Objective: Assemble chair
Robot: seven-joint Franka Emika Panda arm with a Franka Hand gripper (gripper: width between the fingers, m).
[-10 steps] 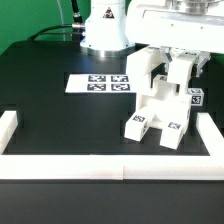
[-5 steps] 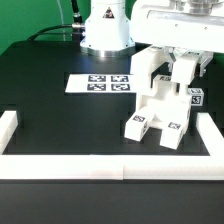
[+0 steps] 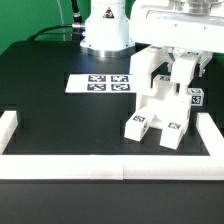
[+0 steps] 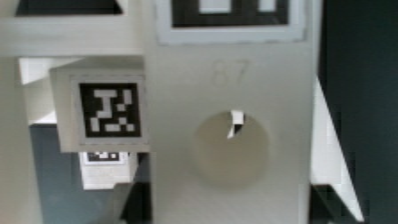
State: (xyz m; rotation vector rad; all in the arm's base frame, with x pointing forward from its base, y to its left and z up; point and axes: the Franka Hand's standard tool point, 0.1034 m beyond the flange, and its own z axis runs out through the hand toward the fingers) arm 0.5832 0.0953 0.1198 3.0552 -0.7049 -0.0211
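Chair partly built, near border wall | fingers at its top | spread/pinching: can't tell

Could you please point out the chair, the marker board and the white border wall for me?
chair [image 3: 157, 103], exterior view, its middle block.
marker board [image 3: 99, 84], exterior view, its middle.
border wall [image 3: 100, 166], exterior view, front stretch.

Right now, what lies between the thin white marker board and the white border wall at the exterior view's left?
Nothing but bare black tabletop, shown in the exterior view.
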